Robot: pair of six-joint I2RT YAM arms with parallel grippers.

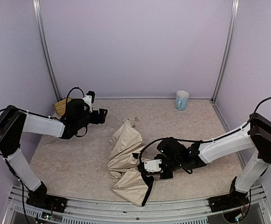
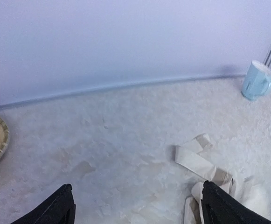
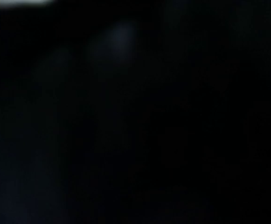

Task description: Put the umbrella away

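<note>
The table [image 1: 79,158] carries the umbrella [image 1: 126,144] near its middle, lying as a crumpled cream bundle that runs from mid-table toward the near edge, the canopy loosely bunched in several folds. It looks light and soft, and the fabric will likely slide and sag if taken alone (a pinch of cloth would lift only a flap), so the better hold is probably the stiff core under the folds, or the far end where the strap [image 2: 191,156] trails out; the shaft itself is hidden. The right gripper [image 1: 151,171] is pressed into the near part of the canopy with its jaws clenched tight, and its wrist view is black, so I cannot tell whether it pinches cloth or nothing. The left gripper [image 1: 101,113] hovers over the far-left of the table with its jaws spread wide and nothing between them, well apart from the bundle. Just behind it, at the far-left corner, sits a straw basket [image 1: 60,106]. A pale blue mug [image 1: 182,100] stands upright at the far right against the wall.
</note>
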